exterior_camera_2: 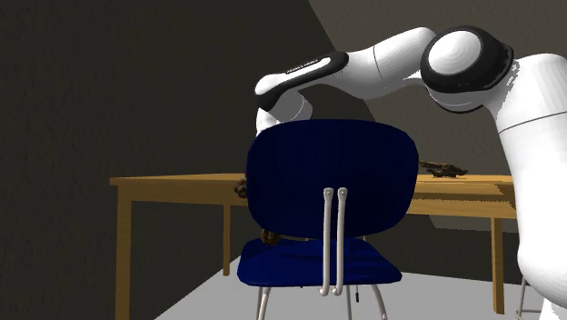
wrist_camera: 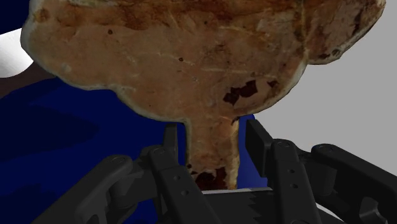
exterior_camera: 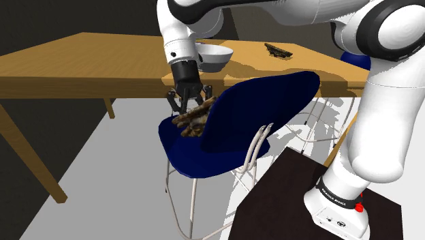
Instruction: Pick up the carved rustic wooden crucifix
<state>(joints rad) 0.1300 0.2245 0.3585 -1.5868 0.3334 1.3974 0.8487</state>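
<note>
The crucifix point(exterior_camera: 193, 117) is a brown, rough carved piece resting tilted on the blue chair's seat point(exterior_camera: 182, 151), against the backrest. My black gripper point(exterior_camera: 191, 102) comes down on it from above. In the wrist view the crucifix's broad body point(wrist_camera: 191, 57) spreads wide, and its narrow stem point(wrist_camera: 213, 149) runs down between my fingers point(wrist_camera: 170, 143). The fingers stand close on either side of the stem with slim gaps, so they are open. Seen from behind the chair, brown bits of the crucifix point(exterior_camera_2: 271, 238) peek past the backrest.
The blue chair's backrest point(exterior_camera: 262, 109) rises right beside the gripper. Behind stands a wooden table point(exterior_camera: 75, 65) with a white bowl point(exterior_camera: 214, 57) and a dark object point(exterior_camera: 279, 50). My dark stand point(exterior_camera: 306, 198) is at the shoulder view's lower right.
</note>
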